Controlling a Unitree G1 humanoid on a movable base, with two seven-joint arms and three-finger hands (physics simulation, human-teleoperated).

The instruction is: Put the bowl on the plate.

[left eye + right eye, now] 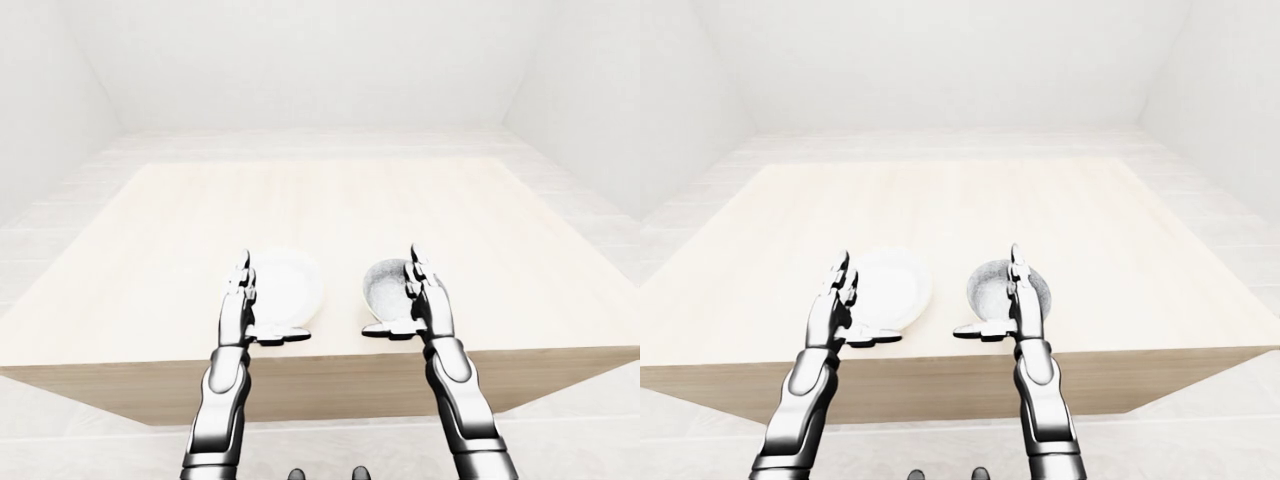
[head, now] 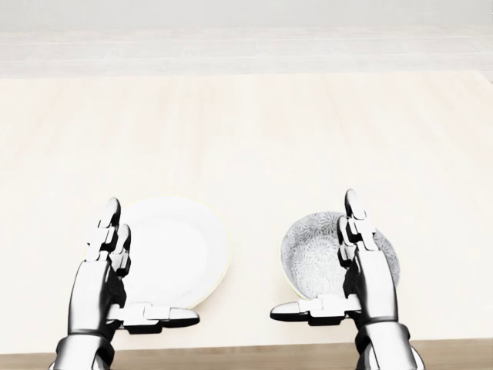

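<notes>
A white plate [image 2: 181, 250] lies flat on the light wooden table [image 2: 254, 139], near its bottom edge in the head view. To its right sits a grey patterned bowl [image 2: 316, 258], upright and apart from the plate. My left hand [image 2: 135, 277] hovers over the plate's left rim, open, with its fingers straight and its thumb [image 2: 158, 314] pointing right. My right hand [image 2: 331, 270] stands open over the bowl's right half, thumb [image 2: 304, 311] pointing left below the bowl. Neither hand holds anything.
The table's near edge [image 1: 320, 365] runs just below both hands in the left-eye view. White walls and a pale floor [image 1: 320, 140] surround the table.
</notes>
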